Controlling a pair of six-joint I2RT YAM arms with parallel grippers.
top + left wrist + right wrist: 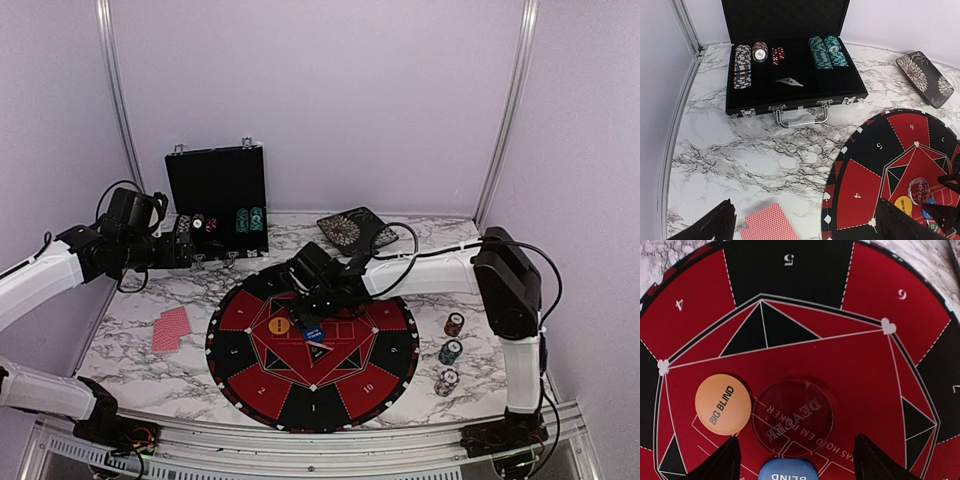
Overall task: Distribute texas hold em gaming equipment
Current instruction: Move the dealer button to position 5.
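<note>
My right gripper (318,303) hovers open and empty over the middle of the round mat (250,380). In the right wrist view its fingertips (720,462) flank a clear dealer disc (792,418), with an orange big-blind disc (722,404) to its left and a blue blind disc (787,471) below. The orange disc (279,326) and blue disc (313,332) also show from above. Red-backed cards (170,328) lie on the marble left of the mat. My left gripper (185,243) is open and empty, held high by the case; a card (767,224) lies between its fingers' view.
An open black case (215,200) with chip rows (742,66) stands at the back left. A flower-patterned black box (355,230) lies behind the mat. Three chip stacks (450,351) stand in a column right of the mat. Walls close the back and sides.
</note>
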